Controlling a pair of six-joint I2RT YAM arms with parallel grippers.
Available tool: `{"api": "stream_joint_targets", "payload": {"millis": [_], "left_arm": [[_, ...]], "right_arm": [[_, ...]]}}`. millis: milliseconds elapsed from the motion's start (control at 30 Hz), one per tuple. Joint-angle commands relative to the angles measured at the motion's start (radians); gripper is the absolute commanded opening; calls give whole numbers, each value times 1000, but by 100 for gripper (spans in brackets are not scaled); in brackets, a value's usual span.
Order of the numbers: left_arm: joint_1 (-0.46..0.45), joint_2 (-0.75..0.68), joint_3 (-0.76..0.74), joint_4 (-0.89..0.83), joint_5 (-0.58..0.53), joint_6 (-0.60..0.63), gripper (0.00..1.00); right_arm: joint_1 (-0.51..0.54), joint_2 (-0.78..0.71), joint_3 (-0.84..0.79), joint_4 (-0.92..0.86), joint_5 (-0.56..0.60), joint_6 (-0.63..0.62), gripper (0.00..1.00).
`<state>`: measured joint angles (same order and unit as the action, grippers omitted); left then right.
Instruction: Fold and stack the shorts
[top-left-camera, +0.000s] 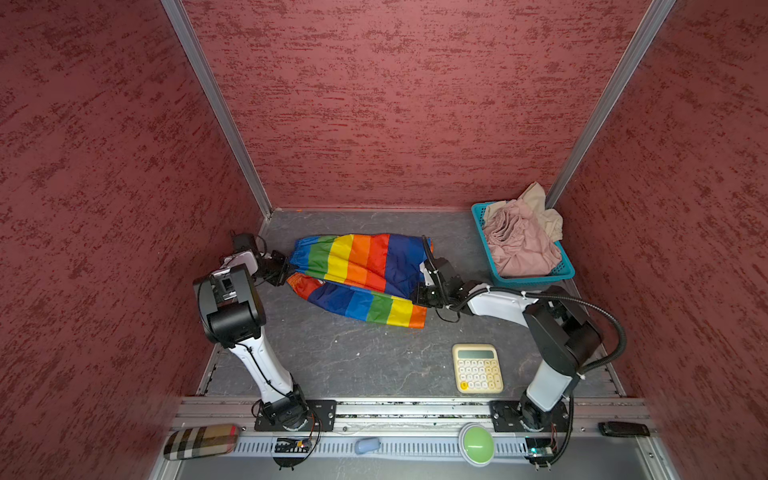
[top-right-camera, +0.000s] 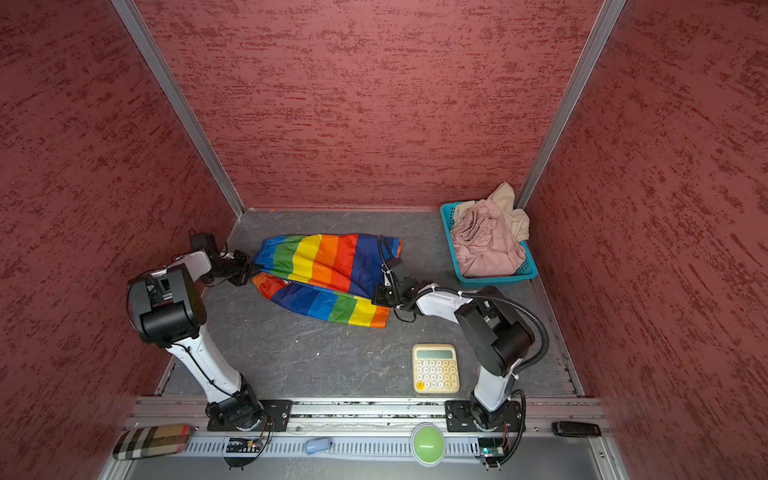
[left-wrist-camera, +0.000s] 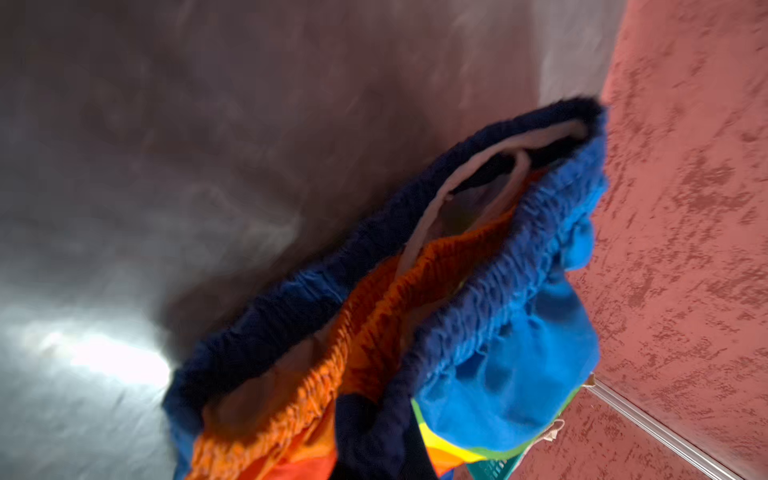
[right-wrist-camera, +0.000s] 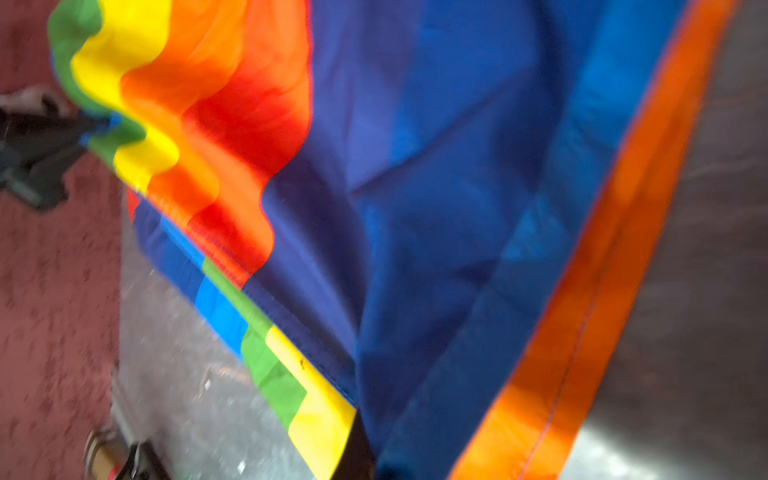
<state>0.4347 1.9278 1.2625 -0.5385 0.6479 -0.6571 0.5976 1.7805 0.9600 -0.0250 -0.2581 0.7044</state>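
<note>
The rainbow colour-block shorts are spread across the grey table between my two grippers. My left gripper is shut on the gathered waist end; the left wrist view shows the blue and orange elastic waistband close up. My right gripper is shut on the far leg end, and rainbow fabric fills the right wrist view. One leg trails onto the table toward the front. The dusty pink shorts and the beige shorts lie crumpled in the teal basket.
A cream calculator lies on the table at the front right, near the right arm's base. On the front rail are a checked case, a small blue object, a green button and a black device. Red walls enclose three sides.
</note>
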Motion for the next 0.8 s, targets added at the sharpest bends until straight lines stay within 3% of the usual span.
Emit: {"api": "stream_joint_targets", "payload": {"millis": [0,133,267,367,467,600,767], "left_arm": [[8,-71,-45,52,-23,2,0],[-39,-108,-62,72,37,-23,0],[-88,-181,6,35,48,-32,0],[-84,-255,31,9,48,-51,0],[-76,-335,2,-22,27,-38,0],[-93,-407,-146,0,-1,-22,0],[-74,-365,-299,38,-12,7,0]], "right_arm": [[-115,48,32,-39,81,-37,0],[-225,64,165,-125,75,-122,0],[-238,3,345,-281,114,-211,0],[-237,-101,377,-338,128,-225,0],[-236,-208,315,-369,144,-227,0],[-224,-299,117,-314,123,-186,0],[-160,-257,-79,-176,98,-108,0]]}}
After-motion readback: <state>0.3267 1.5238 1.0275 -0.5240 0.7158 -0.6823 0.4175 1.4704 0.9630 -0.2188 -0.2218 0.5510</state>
